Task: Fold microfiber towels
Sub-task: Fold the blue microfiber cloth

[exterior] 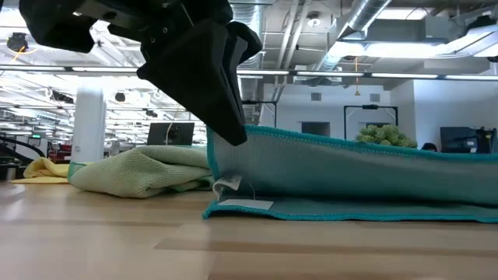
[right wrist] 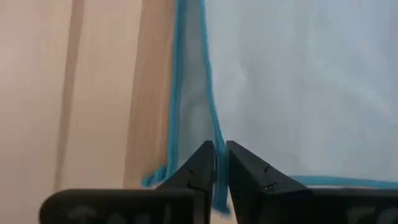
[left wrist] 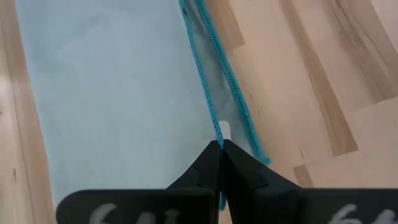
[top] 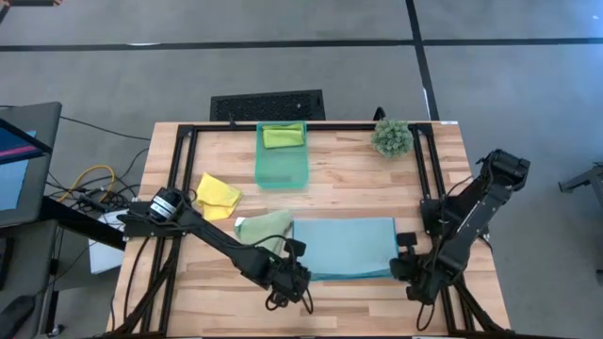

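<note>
The light blue towel (top: 344, 247) lies folded at the table's near middle, its lower layer (exterior: 327, 208) flat on the wood and its upper layer's near edge (exterior: 350, 144) raised. My left gripper (top: 297, 273) is shut on that edge's left corner. My right gripper (top: 405, 266) has the right corner's hem between its nearly closed fingers. A pale green towel (top: 264, 226) lies bunched left of the blue one. A yellow towel (top: 217, 195) lies farther left. A lime green towel (top: 283, 137) sits in the teal bin (top: 281, 168). My left gripper pinches the teal-stitched hem (left wrist: 217, 132) at the upper layer's near left corner between its two fingertips, coming steeply from above. The corner (exterior: 226, 148) is held up off the lower layer, which stays on the table. My right gripper has the stitched hem (right wrist: 217, 146) at the near right corner running between its two fingers (right wrist: 202, 158), which stand a narrow gap apart. It comes steeply from above. The edge still stands raised toward that side.
A small spiky green plant (top: 391, 137) stands at the far right of the table. A black frame (top: 179, 169) borders the work area. Bare wood (top: 358, 301) runs along the near edge in front of the blue towel.
</note>
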Controlling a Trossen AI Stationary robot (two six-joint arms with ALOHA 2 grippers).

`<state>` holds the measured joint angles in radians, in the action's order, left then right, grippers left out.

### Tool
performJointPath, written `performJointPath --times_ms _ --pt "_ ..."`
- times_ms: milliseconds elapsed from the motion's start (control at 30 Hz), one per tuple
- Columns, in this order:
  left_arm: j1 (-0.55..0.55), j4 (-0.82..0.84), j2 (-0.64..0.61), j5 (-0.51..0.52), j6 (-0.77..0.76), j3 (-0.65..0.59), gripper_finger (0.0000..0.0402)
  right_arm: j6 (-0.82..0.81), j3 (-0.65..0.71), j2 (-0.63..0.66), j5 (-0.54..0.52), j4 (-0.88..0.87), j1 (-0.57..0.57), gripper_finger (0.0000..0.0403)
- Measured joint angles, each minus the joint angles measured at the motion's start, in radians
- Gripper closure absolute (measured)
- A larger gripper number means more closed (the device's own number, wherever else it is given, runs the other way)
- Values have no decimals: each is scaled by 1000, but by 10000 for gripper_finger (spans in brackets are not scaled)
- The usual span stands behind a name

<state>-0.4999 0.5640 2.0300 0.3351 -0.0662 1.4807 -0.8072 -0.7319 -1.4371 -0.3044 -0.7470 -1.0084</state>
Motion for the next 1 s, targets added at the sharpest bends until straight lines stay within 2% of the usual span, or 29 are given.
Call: performJointPath --times_ms 200,467,800,1000 --pt "0 -11 0 -19 -5 0 401 4 1 -71 45 1 -1 320" --pt "0 -59 0 -58 32 0 401 3 1 -81 50 24 -6 282" --pt "0 -60 0 -45 6 0 400 -23 -27 -66 107 22 -5 198" --pt "6 -44 0 -34 -53 0 362 -32 -81 -66 133 -17 -5 185"
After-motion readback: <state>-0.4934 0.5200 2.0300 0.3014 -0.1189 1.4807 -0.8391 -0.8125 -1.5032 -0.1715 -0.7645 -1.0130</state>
